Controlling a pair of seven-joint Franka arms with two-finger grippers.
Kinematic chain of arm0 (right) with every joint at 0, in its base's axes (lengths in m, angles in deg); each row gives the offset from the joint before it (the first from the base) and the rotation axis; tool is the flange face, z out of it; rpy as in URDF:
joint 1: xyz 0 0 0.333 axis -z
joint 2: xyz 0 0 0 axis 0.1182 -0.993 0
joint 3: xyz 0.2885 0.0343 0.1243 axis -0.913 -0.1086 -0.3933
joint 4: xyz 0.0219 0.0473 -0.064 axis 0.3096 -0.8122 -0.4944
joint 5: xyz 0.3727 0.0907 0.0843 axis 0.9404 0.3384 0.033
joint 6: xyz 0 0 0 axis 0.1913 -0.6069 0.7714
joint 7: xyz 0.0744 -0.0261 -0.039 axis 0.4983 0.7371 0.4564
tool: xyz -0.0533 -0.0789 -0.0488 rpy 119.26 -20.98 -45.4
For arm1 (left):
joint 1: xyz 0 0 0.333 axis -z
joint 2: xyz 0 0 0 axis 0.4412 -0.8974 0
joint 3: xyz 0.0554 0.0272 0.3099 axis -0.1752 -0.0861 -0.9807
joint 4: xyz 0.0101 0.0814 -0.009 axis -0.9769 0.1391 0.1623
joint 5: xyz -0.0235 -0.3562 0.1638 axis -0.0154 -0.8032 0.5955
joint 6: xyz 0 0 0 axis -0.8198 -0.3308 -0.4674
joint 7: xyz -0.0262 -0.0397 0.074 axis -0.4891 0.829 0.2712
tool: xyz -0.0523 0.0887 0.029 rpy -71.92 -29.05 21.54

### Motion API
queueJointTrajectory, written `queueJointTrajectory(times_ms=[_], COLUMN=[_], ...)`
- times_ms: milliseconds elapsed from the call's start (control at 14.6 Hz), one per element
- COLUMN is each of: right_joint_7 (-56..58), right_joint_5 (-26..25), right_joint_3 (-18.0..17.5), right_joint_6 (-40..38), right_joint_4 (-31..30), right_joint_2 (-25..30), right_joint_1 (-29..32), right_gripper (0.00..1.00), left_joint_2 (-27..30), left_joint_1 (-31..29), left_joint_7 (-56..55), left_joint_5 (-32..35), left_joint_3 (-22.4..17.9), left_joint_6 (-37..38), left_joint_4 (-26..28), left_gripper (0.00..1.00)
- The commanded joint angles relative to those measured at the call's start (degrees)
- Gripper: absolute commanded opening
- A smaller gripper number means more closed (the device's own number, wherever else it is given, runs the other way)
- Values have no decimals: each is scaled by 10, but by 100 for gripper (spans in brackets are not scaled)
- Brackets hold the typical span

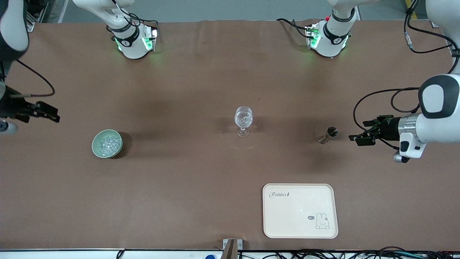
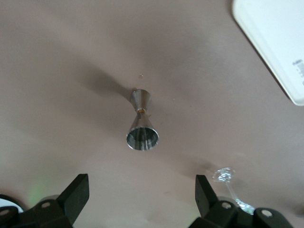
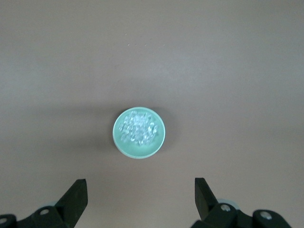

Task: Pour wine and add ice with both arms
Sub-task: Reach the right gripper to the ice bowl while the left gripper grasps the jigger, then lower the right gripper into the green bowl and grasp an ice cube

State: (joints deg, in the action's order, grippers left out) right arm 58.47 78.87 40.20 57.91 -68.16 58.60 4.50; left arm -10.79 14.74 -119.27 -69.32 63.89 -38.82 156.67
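A clear stemmed glass (image 1: 243, 121) stands mid-table. A small steel jigger (image 1: 329, 135) stands beside it toward the left arm's end, wide mouth up (image 2: 141, 124). Wine is out of view; I cannot tell whether the jigger holds any. My left gripper (image 1: 357, 131) hovers open just short of the jigger, nothing between its fingers (image 2: 142, 192). The ice (image 1: 107, 142) is heaped in a pale green bowl (image 1: 97, 147) toward the right arm's end. My right gripper (image 1: 54, 113) hangs open and empty, off to one side of the bowl (image 3: 121, 142), with the ice (image 3: 138, 128) in its view.
A cream tray (image 1: 300, 230) with a rabbit drawing lies nearer the front camera than the jigger; its corner (image 2: 275, 42) shows in the left wrist view. The glass foot (image 2: 223, 175) appears beside a left finger in that view. Both arm bases and cables line the table's back edge.
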Motion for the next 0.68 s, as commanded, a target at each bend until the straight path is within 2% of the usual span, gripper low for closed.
queueJointTrajectory(times_ms=[0,205,478,615], right_joint_7=[5,4,3,2], right_joint_5=[4,4,5,5], right_joint_3=[-2,-3,-3,-3], right_joint_6=[34,72,173,182], right_joint_4=[2,-13,-85,-90], right_joint_2=[-41,-77,-95,-124], right_joint_1=[11,23,23,22], right_gripper=[100,99,98,98], left_joint_2=[-31,-76,-130,-151], left_joint_1=[-29,-45,-66,-67], left_joint_7=[-8,-8,-8,-9], left_joint_5=[-54,-101,-158,-177], left_joint_3=[3,3,3,2], left_joint_6=[-5,-5,-7,-12], left_joint_4=[10,11,10,7], left_gripper=[97,96,95,93])
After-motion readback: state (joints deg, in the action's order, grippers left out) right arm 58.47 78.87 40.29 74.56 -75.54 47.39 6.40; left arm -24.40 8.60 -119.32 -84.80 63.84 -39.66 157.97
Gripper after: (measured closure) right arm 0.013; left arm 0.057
